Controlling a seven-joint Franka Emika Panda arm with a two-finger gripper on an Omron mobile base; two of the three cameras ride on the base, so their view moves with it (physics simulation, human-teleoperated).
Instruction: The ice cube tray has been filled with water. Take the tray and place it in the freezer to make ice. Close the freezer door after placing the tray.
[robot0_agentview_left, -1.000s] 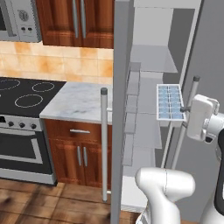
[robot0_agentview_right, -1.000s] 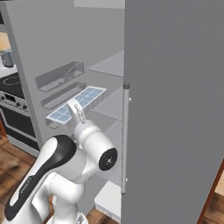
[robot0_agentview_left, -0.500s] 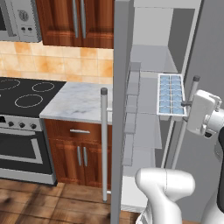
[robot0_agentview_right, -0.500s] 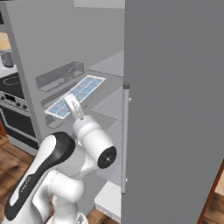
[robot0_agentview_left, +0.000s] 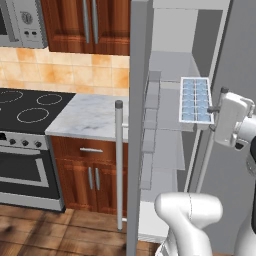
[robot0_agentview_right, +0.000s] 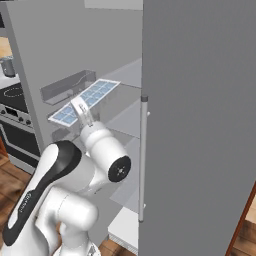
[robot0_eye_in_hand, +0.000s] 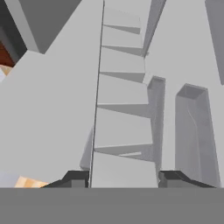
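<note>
**Tray carried level toward the open freezer**

Nearest to me, the white arm bends up from its base, and its gripper is clamped on the near edge of the ice cube tray. The tray is held flat — sensibly, I'd say, since the water in its pale blue cells would spill at any tilt. It hangs in the air in front of the open freezer, above a white shelf, not yet resting on anything that I can see.

Just to the side stands the freezer door, swung wide with its bar handle facing the room and its clear grey bins lined up inside. Beyond it lie the marble counter and the stove — well apart from the work. Setting the tray down and shutting the door remain to be done.
</note>
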